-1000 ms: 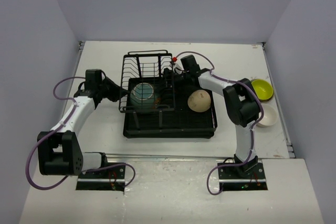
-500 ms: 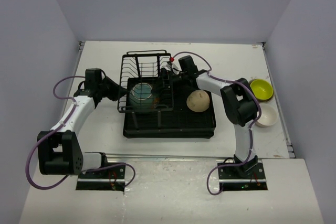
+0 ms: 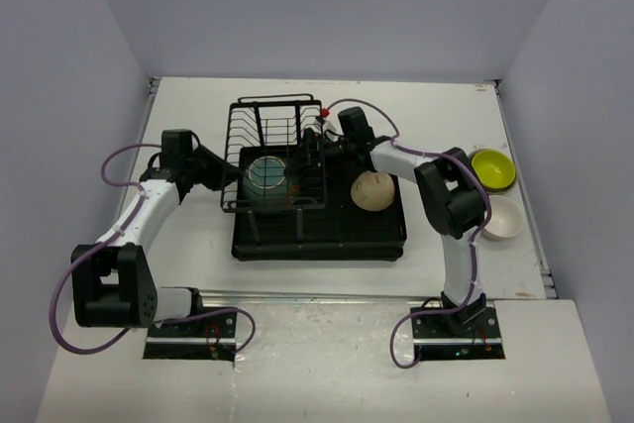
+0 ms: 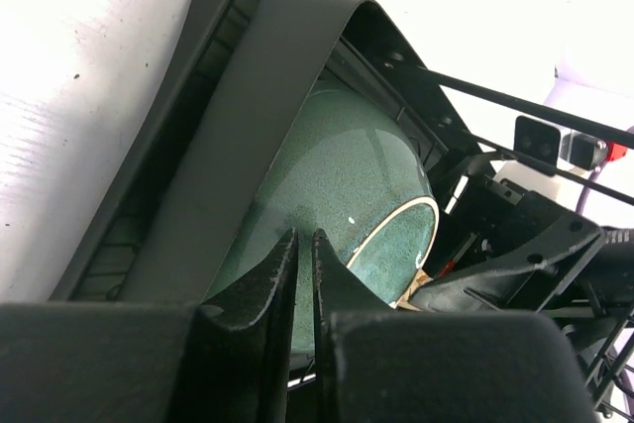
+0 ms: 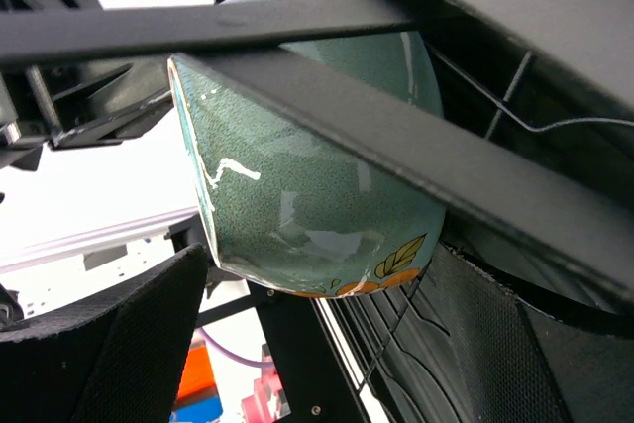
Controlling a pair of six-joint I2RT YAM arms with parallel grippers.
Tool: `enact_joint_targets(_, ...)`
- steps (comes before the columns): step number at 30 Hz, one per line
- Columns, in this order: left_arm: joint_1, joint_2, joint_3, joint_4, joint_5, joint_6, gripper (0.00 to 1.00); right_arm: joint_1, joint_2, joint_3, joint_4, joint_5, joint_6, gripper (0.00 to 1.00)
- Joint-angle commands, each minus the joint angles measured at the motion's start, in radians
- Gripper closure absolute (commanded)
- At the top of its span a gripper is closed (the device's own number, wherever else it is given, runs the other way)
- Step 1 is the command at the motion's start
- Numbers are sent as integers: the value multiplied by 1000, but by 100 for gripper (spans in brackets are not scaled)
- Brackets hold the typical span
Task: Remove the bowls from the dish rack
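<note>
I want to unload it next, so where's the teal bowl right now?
In the top view, the teal bowl lies upside down under the wire holder on the dish rack's left half; the beige bowl lies to its right.

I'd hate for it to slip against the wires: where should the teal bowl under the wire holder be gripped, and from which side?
Probably by the foot ring on its upturned base: the teal bowl lies upside down under the wire holder, its glazed round wall too wide and crossed by wires. Come from the right, where the right gripper stands open, one jaw on each side of the foot ring.
</note>
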Motion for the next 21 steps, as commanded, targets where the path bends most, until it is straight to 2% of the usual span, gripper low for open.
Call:
enact_joint_targets(1,4,8,31,34,36,11,89,39,44,-56,148,-22,-7,5)
enact_joint_targets(6,1,5,19,43,34,5,89,39,24,-108,330,-93,73,5)
enact_joint_targets(12,-1,1,15,45,29,1,89,42,-2,-139,384,-104,99,8)
enact_joint_targets(21,-9,-9,5,54,22,-9,89,44,-27,-222,525,-125,188,22)
